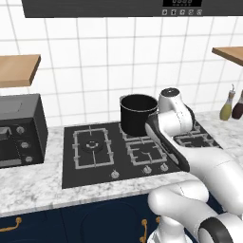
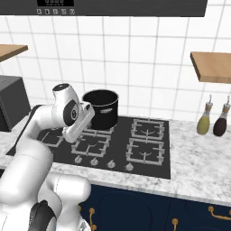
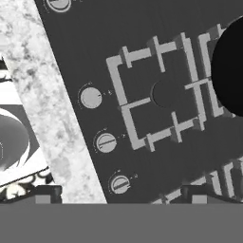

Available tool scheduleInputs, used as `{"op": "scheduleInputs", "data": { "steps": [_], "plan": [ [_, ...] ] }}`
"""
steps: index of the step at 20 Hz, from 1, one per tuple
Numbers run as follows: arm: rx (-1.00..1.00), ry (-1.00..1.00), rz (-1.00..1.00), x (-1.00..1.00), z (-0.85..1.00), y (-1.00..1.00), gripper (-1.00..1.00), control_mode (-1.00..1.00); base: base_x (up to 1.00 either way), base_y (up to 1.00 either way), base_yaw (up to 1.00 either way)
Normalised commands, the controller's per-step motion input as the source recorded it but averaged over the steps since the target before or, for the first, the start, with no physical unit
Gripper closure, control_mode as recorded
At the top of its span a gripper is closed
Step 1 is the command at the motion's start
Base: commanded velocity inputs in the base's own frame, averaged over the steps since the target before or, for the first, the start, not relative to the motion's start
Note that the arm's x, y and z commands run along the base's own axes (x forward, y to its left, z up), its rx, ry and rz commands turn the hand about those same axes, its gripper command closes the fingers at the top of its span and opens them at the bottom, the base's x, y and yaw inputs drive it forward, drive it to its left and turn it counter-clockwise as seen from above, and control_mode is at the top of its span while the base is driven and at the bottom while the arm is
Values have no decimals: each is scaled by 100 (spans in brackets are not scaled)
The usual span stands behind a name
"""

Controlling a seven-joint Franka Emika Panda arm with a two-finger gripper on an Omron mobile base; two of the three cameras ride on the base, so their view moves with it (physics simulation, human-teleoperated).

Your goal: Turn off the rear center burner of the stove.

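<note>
The stove (image 1: 71,176) (image 2: 159,168) (image 3: 118,28) is a flat black glass cooktop with grey grates and a front row of small silver knobs (image 1: 147,169) (image 2: 94,161). A black pot (image 1: 137,114) (image 2: 101,108) (image 3: 233,71) stands on the rear center burner, so only bits of its grate (image 3: 207,45) show. My gripper (image 3: 122,193) hangs open and empty above the front centre of the stove. Below it in the hand view lie the front center grate (image 3: 161,92) and three knobs (image 3: 90,98) (image 3: 106,142) (image 3: 119,184). It touches none of them.
A dark grey oven box (image 1: 19,133) sits on the marble counter (image 1: 28,187) left of the stove. Two bottles (image 2: 204,119) (image 2: 221,122) stand at the right by the tiled wall. Wooden shelves (image 1: 16,69) (image 2: 212,65) hang on both sides, and a hood (image 1: 118,7) is overhead.
</note>
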Motion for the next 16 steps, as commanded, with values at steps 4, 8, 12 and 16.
{"op": "scheduleInputs", "data": {
  "steps": [4, 8, 12, 16],
  "plan": [
    [0, 1, 19, -2, -1, -1, -100, -100, 0, 0, 0],
    [-9, 21, 18, 6, 0, 2, -100, -100, 0, 0, 0],
    [-14, 20, 36, 8, -3, 0, -100, -100, 0, 0, 0],
    [-13, 12, 46, 0, -14, 0, -100, -100, 0, 0, 0]
  ]
}}
